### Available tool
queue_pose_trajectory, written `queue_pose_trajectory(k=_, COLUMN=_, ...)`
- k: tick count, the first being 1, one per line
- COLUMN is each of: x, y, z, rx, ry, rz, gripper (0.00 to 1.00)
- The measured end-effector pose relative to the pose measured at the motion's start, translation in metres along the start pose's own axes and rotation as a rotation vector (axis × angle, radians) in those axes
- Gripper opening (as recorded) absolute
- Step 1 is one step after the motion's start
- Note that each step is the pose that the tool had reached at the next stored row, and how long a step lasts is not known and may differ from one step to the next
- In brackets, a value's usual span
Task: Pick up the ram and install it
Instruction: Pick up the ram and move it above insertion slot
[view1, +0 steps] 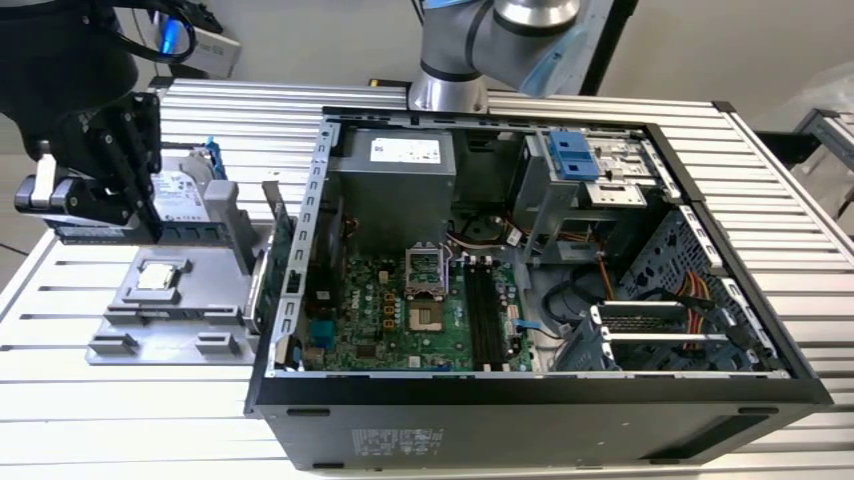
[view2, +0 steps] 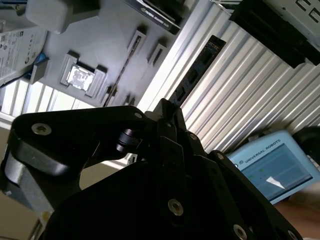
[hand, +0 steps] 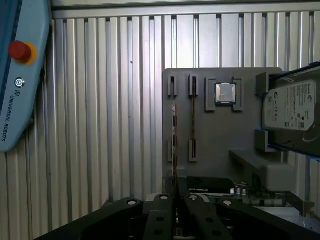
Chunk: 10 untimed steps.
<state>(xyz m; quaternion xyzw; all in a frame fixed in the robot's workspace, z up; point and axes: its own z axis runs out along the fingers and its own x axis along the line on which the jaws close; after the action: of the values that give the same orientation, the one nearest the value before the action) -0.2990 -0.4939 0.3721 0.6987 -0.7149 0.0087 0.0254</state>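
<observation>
My black gripper (view1: 110, 222) hangs at the exterior view's left, above the grey parts holder (view1: 160, 325) and outside the open computer case (view1: 534, 250). It is shut on the ram (view1: 100, 234), a long narrow dark-green stick lying level under the fingers. In the second wrist view the ram (view2: 200, 65) reaches out from the gripper (view2: 167, 107) over the ribbed table. The first wrist view shows the ram (hand: 174, 135) edge-on, running out from the gripper (hand: 175, 196) across the holder (hand: 220, 135). The long memory slots (view1: 483, 315) lie on the motherboard inside the case.
A square silver processor (view1: 160, 275) rests on the holder, and a hard drive in a blue frame (view1: 180, 195) stands just behind it. A blue-grey teach pendant (hand: 20, 75) lies on the ribbed table. The case's raised walls and drive cage (view1: 587, 165) enclose the motherboard.
</observation>
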Motion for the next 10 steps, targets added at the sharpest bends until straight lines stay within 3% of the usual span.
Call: queue_pose_trajectory(k=10, x=-0.0001, y=-0.0032, z=-0.0001, rx=0.0001, ry=-0.0001, rz=0.000, gripper=0.00)
